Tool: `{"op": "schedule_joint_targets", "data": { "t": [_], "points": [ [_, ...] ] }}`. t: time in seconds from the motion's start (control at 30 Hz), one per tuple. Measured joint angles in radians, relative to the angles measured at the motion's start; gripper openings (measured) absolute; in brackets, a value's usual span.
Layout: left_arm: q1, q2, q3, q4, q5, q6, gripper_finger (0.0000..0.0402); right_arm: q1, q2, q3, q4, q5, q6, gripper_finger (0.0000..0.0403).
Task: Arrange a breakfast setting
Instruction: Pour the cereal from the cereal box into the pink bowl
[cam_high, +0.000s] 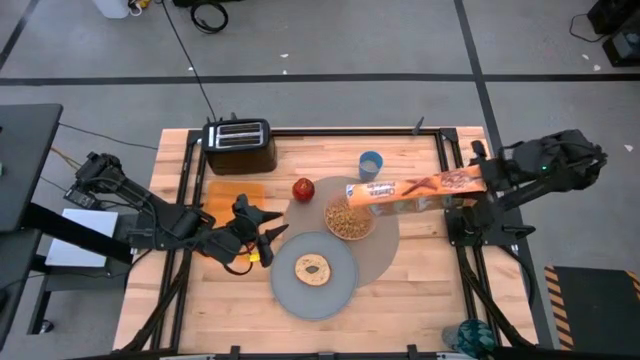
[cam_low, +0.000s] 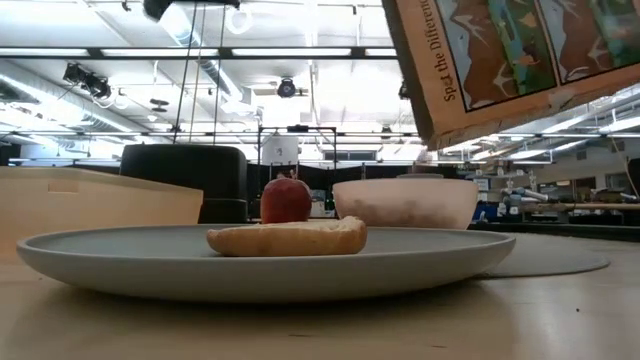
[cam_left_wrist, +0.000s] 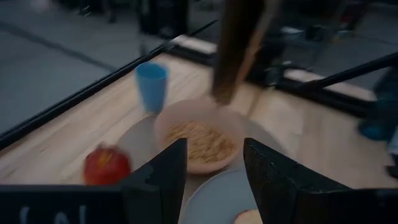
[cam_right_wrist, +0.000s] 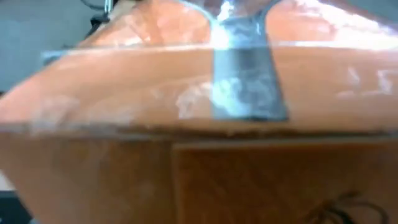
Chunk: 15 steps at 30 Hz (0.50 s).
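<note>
An orange cereal box (cam_high: 420, 187) hangs slanted over the table, its lower end above the translucent pink bowl (cam_high: 348, 220), which holds cereal. The bowl stands on the round grey-tan mat (cam_high: 388, 240). My right gripper (cam_high: 480, 180) is shut on the box's far-right end. The grey plate (cam_high: 313, 295) with the bagel (cam_high: 313, 268) overlaps the mat's near-left edge. The red apple (cam_high: 303, 188) and the blue cup (cam_high: 371, 164) stand by the mat's far edge. My left gripper (cam_high: 268, 222) is open and empty, left of the plate. No spoon shows. My right gripper holds the cereal box by its end toward the table's right (cam_high: 468, 181), pinched between the two fingers. One finger (cam_right_wrist: 245, 87) lies flat on a broad face of the box. The fingers come slanting down from the table's right, along the box. The box is lifted clear and tilted, its other end (cam_high: 360, 195) down over the bowl.
The black toaster (cam_high: 238, 140) stands at the far left of the table, the orange translucent board (cam_high: 237, 190) just in front of it. A small yellow thing (cam_high: 253, 257) is a tag on my left gripper. Bare wood lies near and right of the mat.
</note>
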Motion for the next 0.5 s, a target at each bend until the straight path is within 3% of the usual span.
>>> {"op": "schedule_joint_targets", "data": {
  "t": [0.27, 0.5],
  "points": [
    [0.001, 0.000, 0.000, 0.339, 0.044, 0.371, 0.0167, 0.000, -0.193, -0.112, 0.048, 0.019, 0.060, 0.0191],
    [0.062, 0.000, 0.000, 0.461, 0.287, 0.512, 0.0167, 0.000, -0.358, -0.230, 0.146, 0.018, 0.068, 0.0191]
  ]
}}
